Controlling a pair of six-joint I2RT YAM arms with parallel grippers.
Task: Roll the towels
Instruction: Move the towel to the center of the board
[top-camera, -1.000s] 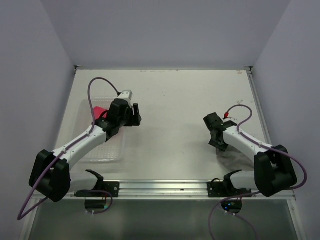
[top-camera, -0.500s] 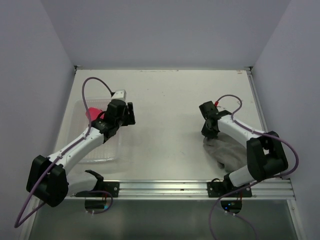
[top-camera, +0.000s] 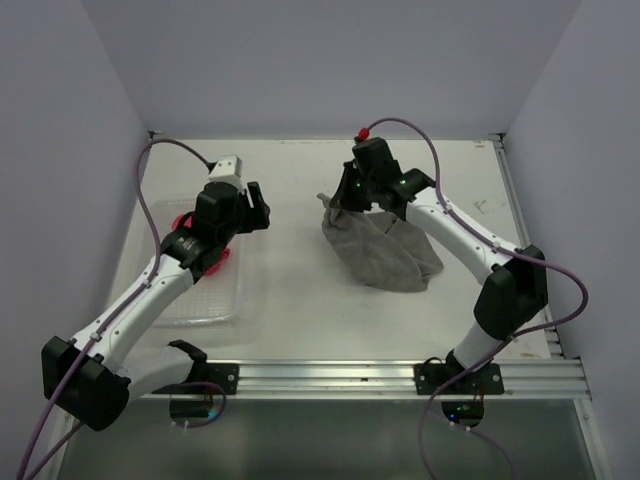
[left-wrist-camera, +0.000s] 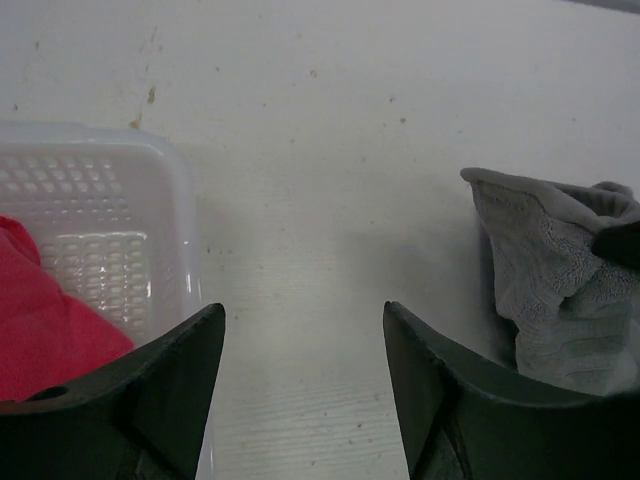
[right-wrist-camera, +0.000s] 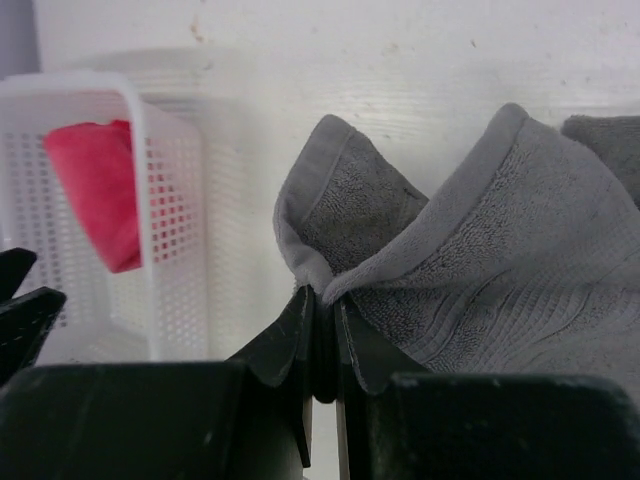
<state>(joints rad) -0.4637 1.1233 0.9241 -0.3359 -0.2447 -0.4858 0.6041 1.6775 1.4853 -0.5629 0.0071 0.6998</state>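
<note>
The grey towel (top-camera: 380, 255) hangs bunched over the table's middle right, its far corner lifted. My right gripper (top-camera: 338, 204) is shut on that corner, with folds bunched above the jaws in the right wrist view (right-wrist-camera: 440, 250). The pink-red towel (top-camera: 190, 222) sits in the white basket (top-camera: 205, 300) at the left, mostly hidden by my left arm; it also shows in the left wrist view (left-wrist-camera: 45, 330) and the right wrist view (right-wrist-camera: 95, 185). My left gripper (top-camera: 255, 212) is open and empty, above the table beside the basket's right rim (left-wrist-camera: 185, 200).
The table's back edge and walls lie close behind both grippers. The grey towel's edge (left-wrist-camera: 540, 280) lies to the right of my left gripper. A metal rail (top-camera: 330, 375) runs along the near edge.
My right gripper has taken the grey towel from the near right and lifted it toward the far middle. My left gripper has moved farther back and up beside the basket.
</note>
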